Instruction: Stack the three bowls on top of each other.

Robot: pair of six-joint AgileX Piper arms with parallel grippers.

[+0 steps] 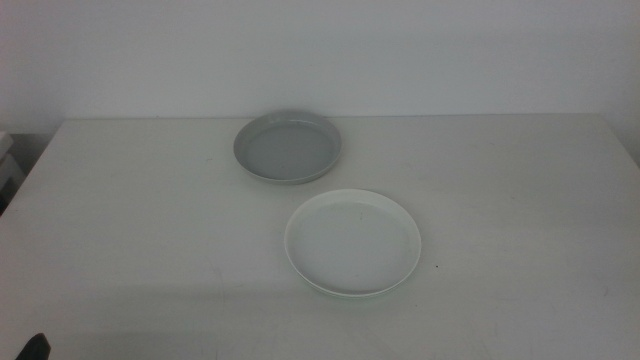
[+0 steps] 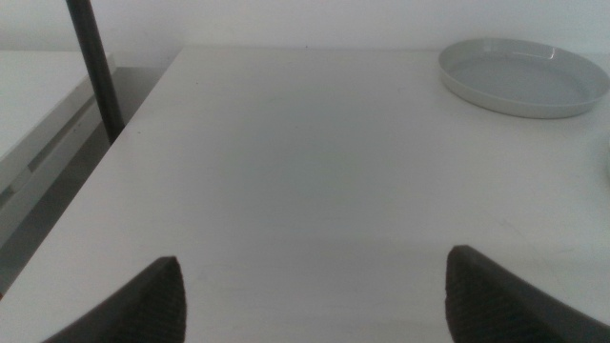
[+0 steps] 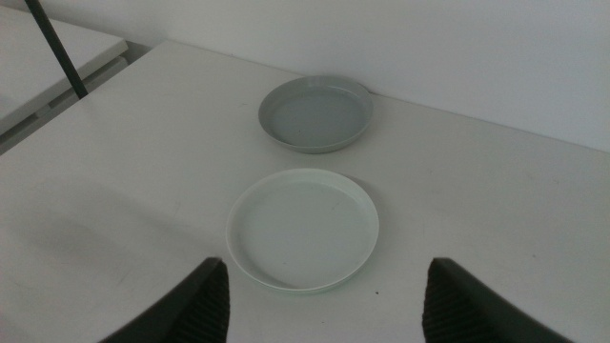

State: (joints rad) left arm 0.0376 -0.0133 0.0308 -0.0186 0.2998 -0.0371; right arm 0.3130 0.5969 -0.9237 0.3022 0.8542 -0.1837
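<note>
Only two of the bowls show. A grey bowl (image 1: 288,147) (image 3: 315,113) (image 2: 522,76) sits at the back middle of the table. A pale whitish-green bowl (image 1: 352,241) (image 3: 303,230) lies in front of it, slightly to the right, apart from it; whether another bowl nests inside it I cannot tell. My right gripper (image 3: 329,305) hangs open high up and well back from the near side of the pale bowl, holding nothing. My left gripper (image 2: 315,305) is open over bare table at the near left, far from both bowls; only its tip (image 1: 35,348) shows in the middle view.
The white table (image 1: 140,230) ends at a left edge, with a lower grey surface (image 2: 38,143) and a thin dark pole (image 2: 95,67) (image 3: 57,48) beyond it. A white wall stands behind the table's far edge.
</note>
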